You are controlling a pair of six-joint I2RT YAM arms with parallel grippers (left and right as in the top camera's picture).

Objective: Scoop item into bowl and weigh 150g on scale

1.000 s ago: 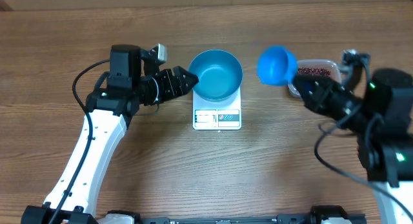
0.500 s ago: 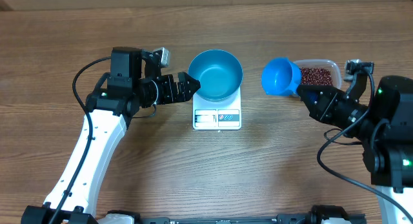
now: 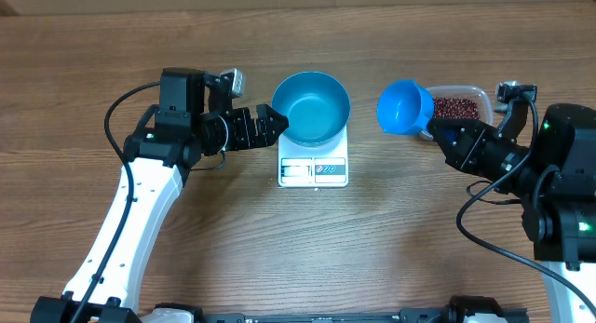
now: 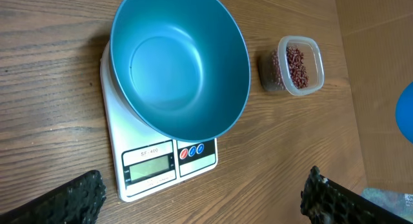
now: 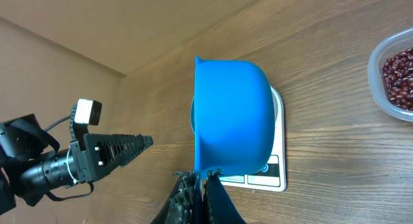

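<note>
Blue bowl [image 3: 312, 109] is sitting empty on the scale [image 3: 314, 171], beans [image 3: 456, 107] are lying unscooped in the tub [image 3: 480, 91], right fingers [image 3: 449, 139] are clamping the empty scoop [image 3: 402, 107], and left fingers [image 4: 71, 198] are standing open beside the bowl.

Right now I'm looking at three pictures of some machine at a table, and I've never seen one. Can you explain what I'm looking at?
It is a robot with two arms at a wooden table. One picture looks down from above; the other two come from a camera on each wrist. A glossy blue bowl, empty, stands on a white scale. To its right, a clear tub holds red-brown beans. The right end effector is shut on the handle of a blue scoop, which shows between bowl and tub from above. The left end effector is open beside the bowl, holding nothing.
</note>
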